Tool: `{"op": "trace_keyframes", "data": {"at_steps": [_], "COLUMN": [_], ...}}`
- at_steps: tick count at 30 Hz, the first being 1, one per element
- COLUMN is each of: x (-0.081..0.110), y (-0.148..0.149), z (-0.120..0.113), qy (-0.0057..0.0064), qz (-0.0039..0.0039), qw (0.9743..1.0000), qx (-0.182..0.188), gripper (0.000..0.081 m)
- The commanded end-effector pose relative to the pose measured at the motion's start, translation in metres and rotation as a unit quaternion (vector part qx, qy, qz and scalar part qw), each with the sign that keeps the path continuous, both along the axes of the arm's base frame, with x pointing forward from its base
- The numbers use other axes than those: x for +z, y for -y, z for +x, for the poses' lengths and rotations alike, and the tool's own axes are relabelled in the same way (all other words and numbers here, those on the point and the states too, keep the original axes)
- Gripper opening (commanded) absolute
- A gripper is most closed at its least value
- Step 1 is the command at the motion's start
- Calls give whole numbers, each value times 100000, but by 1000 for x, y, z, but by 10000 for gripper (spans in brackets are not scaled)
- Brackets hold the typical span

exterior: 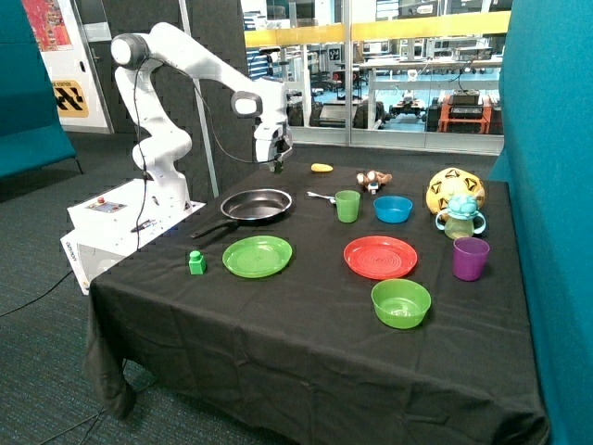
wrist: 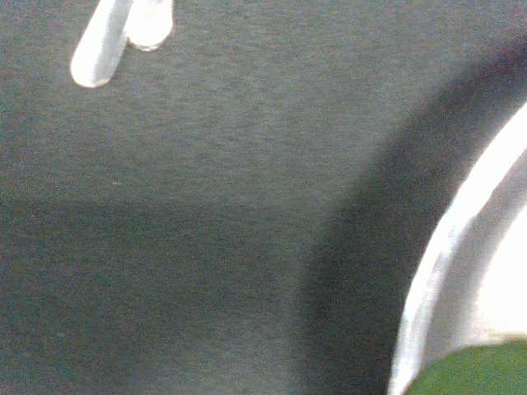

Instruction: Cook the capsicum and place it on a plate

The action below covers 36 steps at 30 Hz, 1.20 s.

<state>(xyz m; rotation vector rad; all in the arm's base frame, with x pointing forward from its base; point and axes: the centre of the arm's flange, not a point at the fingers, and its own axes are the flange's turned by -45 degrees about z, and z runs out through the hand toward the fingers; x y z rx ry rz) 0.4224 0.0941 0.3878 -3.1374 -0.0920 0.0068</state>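
Capsicum [wrist: 473, 372]: dark green patch at the edge of the wrist view, large and close to the lens, set against a pale curved surface. Cannot tell whether that curve is the pan's rim or part of the hand. In the outside view, only a small dark speck [exterior: 275, 169] at the tip of the hand [exterior: 275, 159]. Nothing capsicum-like seen anywhere else on the desk. Judged held: hand pinched on it, though the grip itself is not plainly shown.

Hand raised over the far rim of the pan [exterior: 257, 204], clear of the metal. Pan black, handle pointing toward the robot's base, bowl looking bare from outside.

Plate [exterior: 257, 256]: lime green, just in front of the pan, nearer the desk's front edge. Nothing on it.

Around these: green block [exterior: 196, 263] beside the plate, toward the robot's base; red plate [exterior: 380, 257] on the plate's other side; green bowl [exterior: 400, 302] nearer the front corner; green cup [exterior: 347, 206] and blue bowl [exterior: 393, 209] past the pan; yellow item [exterior: 321, 168] at the back of the desk [exterior: 306, 362].

Progress, as a judgement: pick-up done. Not possible to say whether the pan stage is finished or only about to start, since the capsicum hangs over the pan and not in it. Plating clearly left: carry across to the lime plate, lower, release.
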Motion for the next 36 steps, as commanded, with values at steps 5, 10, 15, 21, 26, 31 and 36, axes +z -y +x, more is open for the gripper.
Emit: {"op": "trace_keyframes", "data": {"at_steps": [5,10,15,21,26,31,36], "x": [6,4,0,-7,-19,-30,-41], "y": [54,67,79,86,97,106,111], "z": [-2,-5,-11,-12,-4,2,6], "qy": [226,229,234,238,239,238,237], "qz": [-128,-122,-113,-105,-102,-104,-105], "qw": [99911,99771,99391,98977,98774,98927,98992], "qx": [4198,6764,11020,14262,15606,14611,14163], "gripper": [0,0,0,0,0,0,0]}}
